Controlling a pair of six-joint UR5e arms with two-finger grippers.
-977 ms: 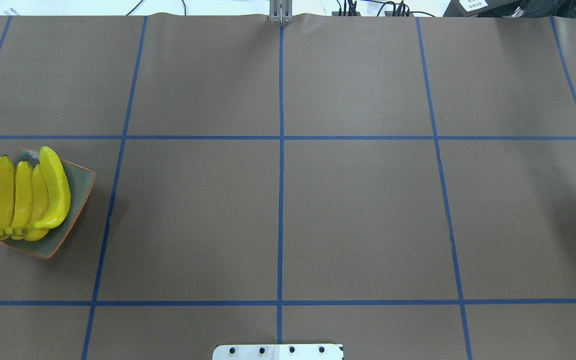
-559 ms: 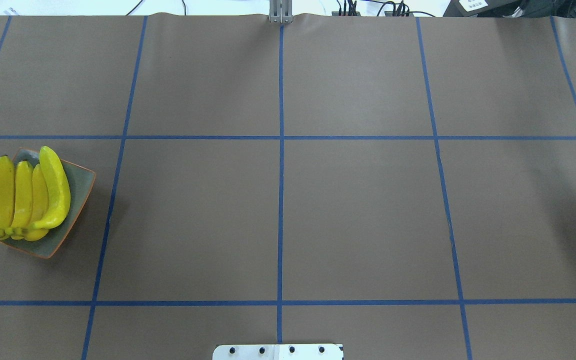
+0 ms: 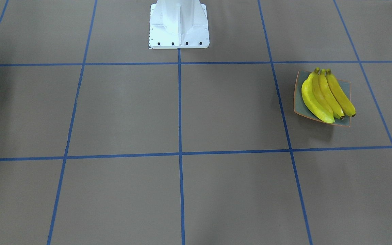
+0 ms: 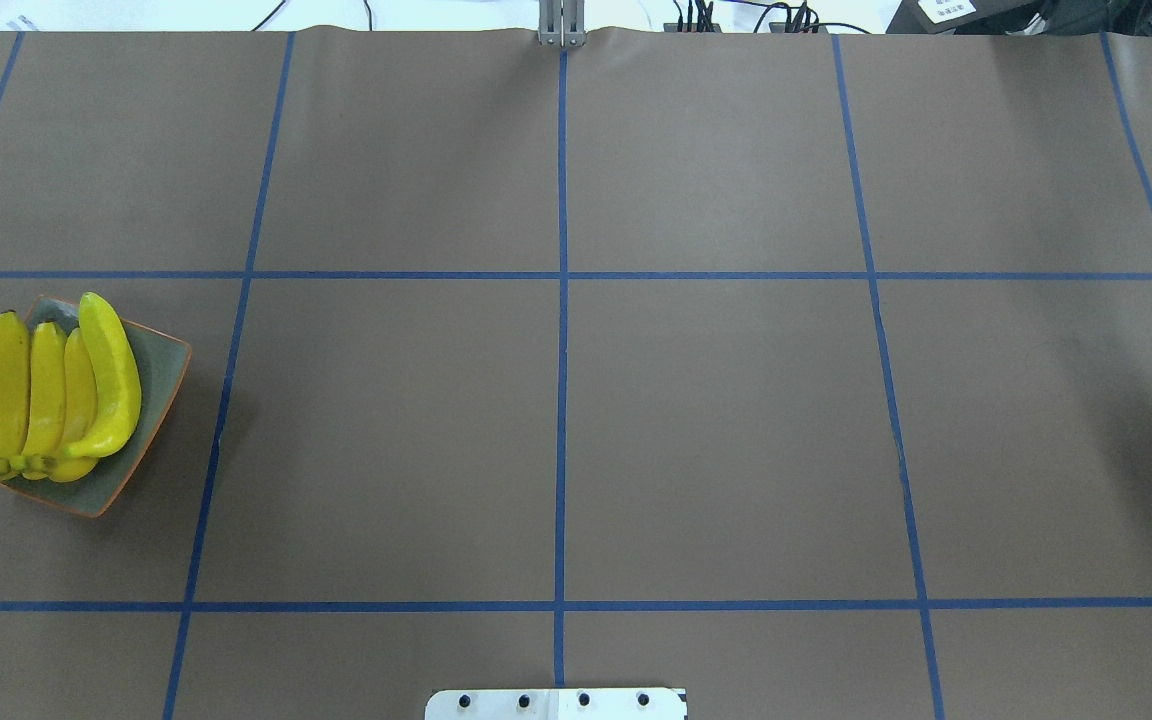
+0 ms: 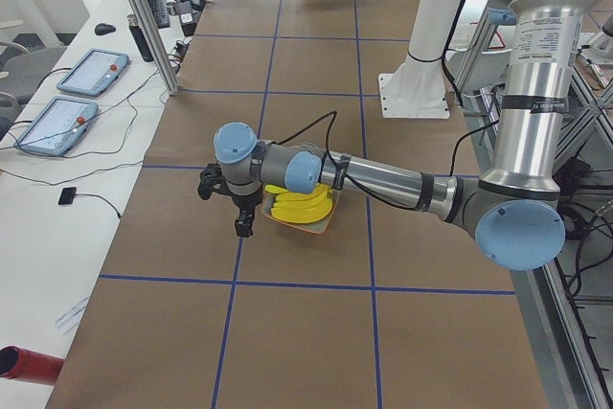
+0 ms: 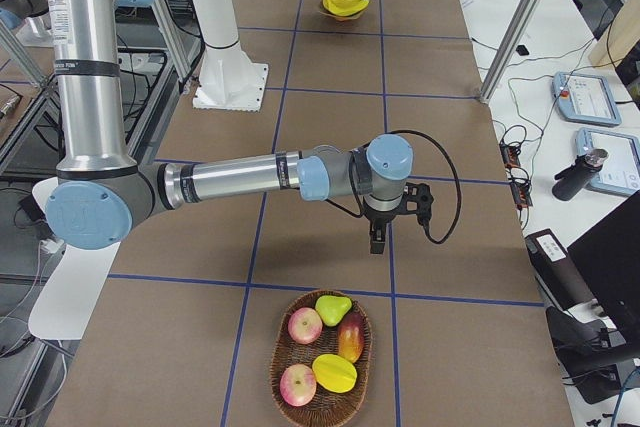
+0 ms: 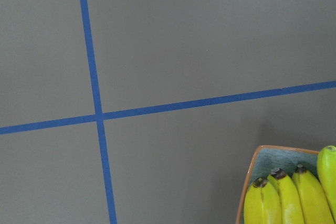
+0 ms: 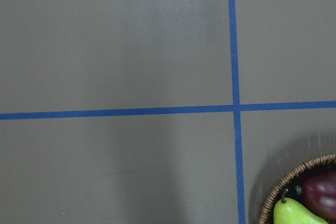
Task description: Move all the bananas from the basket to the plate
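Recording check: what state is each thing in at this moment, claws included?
bananas: lying side by side on the plate, none held.
plate: level, carrying the bananas.
basket: upright, holding other fruit, no banana visible.
left claw: hanging beside the plate, empty; open.
right claw: hanging near the basket, empty; open.
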